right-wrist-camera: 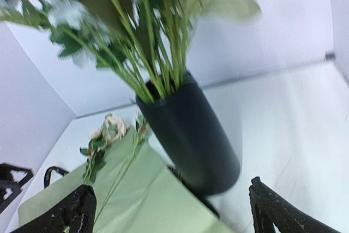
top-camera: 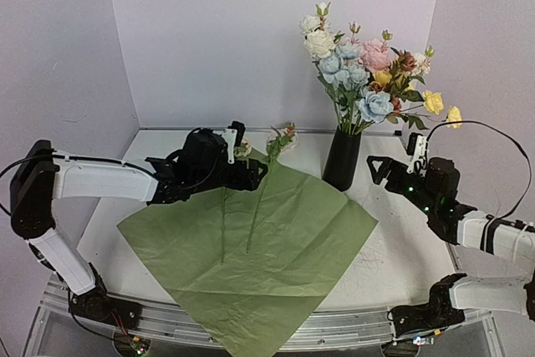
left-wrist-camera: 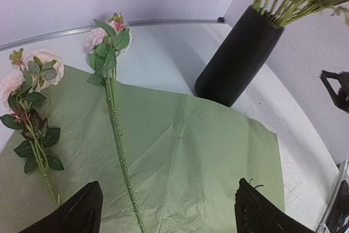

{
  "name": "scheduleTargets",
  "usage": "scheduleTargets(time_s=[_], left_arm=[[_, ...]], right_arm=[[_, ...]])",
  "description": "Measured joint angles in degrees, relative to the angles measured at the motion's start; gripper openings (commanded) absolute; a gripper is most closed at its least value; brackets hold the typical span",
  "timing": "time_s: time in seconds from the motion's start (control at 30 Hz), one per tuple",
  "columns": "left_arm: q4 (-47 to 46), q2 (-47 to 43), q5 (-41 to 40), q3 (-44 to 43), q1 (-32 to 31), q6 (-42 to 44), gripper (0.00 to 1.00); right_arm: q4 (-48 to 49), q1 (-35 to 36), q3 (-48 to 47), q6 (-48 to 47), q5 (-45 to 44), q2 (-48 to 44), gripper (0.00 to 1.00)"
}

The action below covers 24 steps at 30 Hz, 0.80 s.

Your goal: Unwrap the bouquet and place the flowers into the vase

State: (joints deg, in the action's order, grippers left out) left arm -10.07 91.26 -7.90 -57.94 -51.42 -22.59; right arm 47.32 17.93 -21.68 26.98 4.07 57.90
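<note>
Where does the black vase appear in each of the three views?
Top external: black vase right of centre, beside the green paper's far edge.
Left wrist: vase upper right, paper below.
Right wrist: vase centre, paper lower left.
Shared landmark: the green paper.

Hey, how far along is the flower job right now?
Done: the paper lies unwrapped and flat, and most flowers stand in the vase. In hand: nothing; the left claw and right claw are open and empty. Left: two stems on the paper go into the vase.
</note>
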Motion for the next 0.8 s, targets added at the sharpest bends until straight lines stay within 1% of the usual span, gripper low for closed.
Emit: scheduleTargets(time_s=[0.07,0.1,0.2,0.27,0.33,0.43,0.57,0.67,0.8], left_arm=[[4.0,4.5,-0.3,-5.4,0.2,0.0,0.72],[5.6,6.3,-0.3,-7.5,0.3,-0.1,0.71],[10.1,12.3,0.4,-13.3,1.0,-0.2,0.69],[11.9,14.8,1.3,-15.1,1.8,-0.4,0.67],[14.5,18.3,2.8,-18.2,2.8,-0.9,0.65],[17.3,24.1,4.5,-23.1,4.0,-1.4,0.62],[20.7,30.6,6.0,-28.3,5.2,-1.4,0.61],[22.6,33.7,6.2,-30.5,5.3,-1.4,0.60],[25.0,36.0,6.0,-32.4,5.4,-1.2,0.58]], right_arm=[[-3.0,0.0,1.4,1.8,1.1,-1.5,0.97],[-4.5,0.1,2.3,2.8,1.8,-2.3,0.96],[-7.9,0.4,4.6,5.6,3.8,-4.0,0.93],[-9.9,0.8,5.5,7.6,5.0,-4.3,0.90],[-11.1,1.7,6.0,9.4,5.9,-4.2,0.90],[-12.2,4.6,6.3,11.7,6.4,-3.1,0.89],[-12.2,11.7,6.3,13.6,5.1,0.5,0.89],[-12.2,16.2,5.7,14.7,4.0,4.3,0.89],[-11.3,18.8,4.1,15.1,3.2,8.2,0.88]])
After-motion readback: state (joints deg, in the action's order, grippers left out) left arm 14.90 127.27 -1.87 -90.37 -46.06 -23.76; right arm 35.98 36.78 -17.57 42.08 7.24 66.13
